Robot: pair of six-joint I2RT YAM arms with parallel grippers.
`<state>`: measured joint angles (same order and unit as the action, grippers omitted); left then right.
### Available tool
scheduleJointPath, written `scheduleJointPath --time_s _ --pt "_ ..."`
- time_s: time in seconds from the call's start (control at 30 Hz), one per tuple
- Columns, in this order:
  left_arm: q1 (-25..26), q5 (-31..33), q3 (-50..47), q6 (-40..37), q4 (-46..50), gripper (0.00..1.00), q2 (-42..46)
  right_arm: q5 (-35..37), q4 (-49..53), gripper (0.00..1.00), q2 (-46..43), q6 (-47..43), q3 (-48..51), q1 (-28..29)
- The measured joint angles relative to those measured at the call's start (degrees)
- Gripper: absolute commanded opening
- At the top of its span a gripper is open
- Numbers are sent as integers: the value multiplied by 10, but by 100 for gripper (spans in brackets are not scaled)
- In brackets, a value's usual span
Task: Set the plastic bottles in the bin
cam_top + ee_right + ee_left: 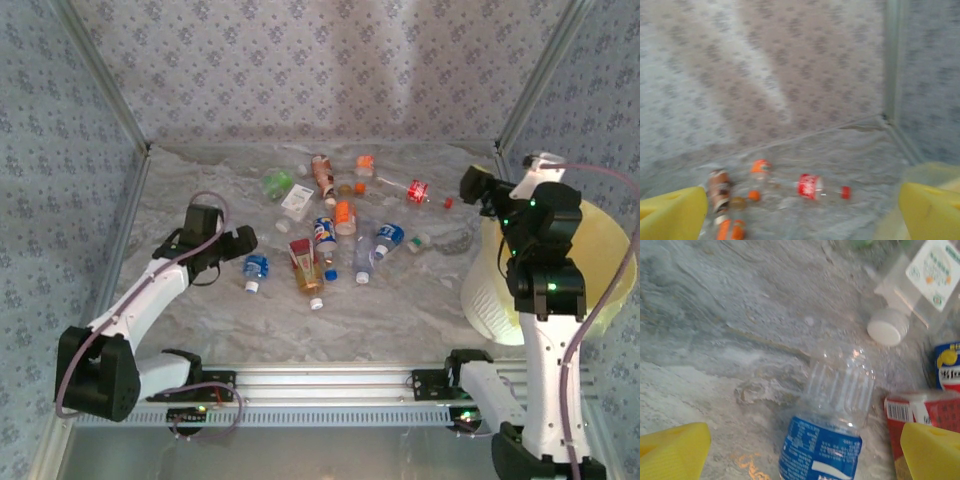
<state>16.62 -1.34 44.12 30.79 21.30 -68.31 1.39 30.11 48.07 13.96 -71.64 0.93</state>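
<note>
Jaws of both arms stand released, grasping nothing. Top view: you see the left gripper [243, 245] at 8 o'clock of the plastic bottles [325, 232] scattered on the table [420, 310], and the right gripper [472, 187] at 3 o'clock of them, beside the bin [488, 295]. Left wrist view: a blue-labelled bottle [822, 450] shows between the spread yellow fingers [675, 450]. Right wrist view: a red-labelled bottle [810, 186] lies low in the middle, well apart from the fingers.

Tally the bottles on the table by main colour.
Blue-labelled clear plastic bottles: 3
Red-labelled plastic bottles: 2
Orange plastic bottles: 2
Green plastic bottle: 1
White-labelled plastic bottle: 1
Brown-labelled plastic bottle: 1
Clear unlabelled plastic bottle: 1
Total: 11, leaving out bits too small to tell.
</note>
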Motion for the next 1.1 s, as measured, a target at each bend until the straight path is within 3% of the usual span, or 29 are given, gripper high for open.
scheduleJointPath --time_s 0.2,0.5,0.73,1.1 --pt "61 14 1 -28 10 98 -30 -1 -69 100 35 -31 26 146" --pt "90 48 1 -47 10 98 -98 71 -135 100 99 -76 54 275" --pt "114 38 3 -85 -8 95 -147 103 -160 100 146 -87 67 312" --pt "141 97 21 -94 -35 76 -203 130 -180 100 167 -91 73 331"
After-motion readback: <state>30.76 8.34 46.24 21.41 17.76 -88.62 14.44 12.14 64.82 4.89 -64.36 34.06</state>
